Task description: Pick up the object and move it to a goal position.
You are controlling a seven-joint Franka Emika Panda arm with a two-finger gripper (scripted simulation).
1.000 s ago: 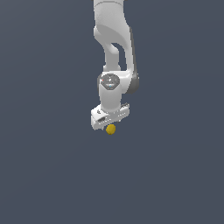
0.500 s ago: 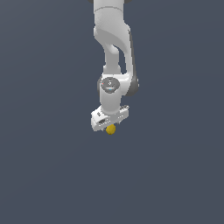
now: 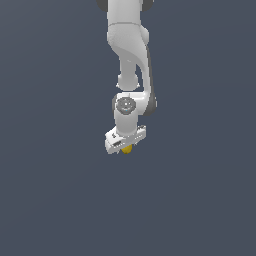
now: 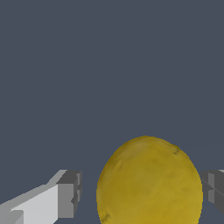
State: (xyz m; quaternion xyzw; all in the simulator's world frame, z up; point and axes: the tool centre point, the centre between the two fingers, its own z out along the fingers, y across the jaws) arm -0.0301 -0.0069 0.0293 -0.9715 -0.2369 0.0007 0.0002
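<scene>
The object, a small yellow-orange mottled ball, shows just below the white gripper in the exterior view, with its upper part hidden behind the hand. In the wrist view the ball fills the space between the two grey fingertips. A gap shows between that fingertip and the ball, while the other fingertip is very near the ball's far side. The gripper stands open, straddling the ball.
A plain dark grey surface surrounds the arm on all sides. No other objects, containers or edges show in either view.
The gripper has come down over the ball, which has stayed in place. Less of the ball now shows below the hand.
</scene>
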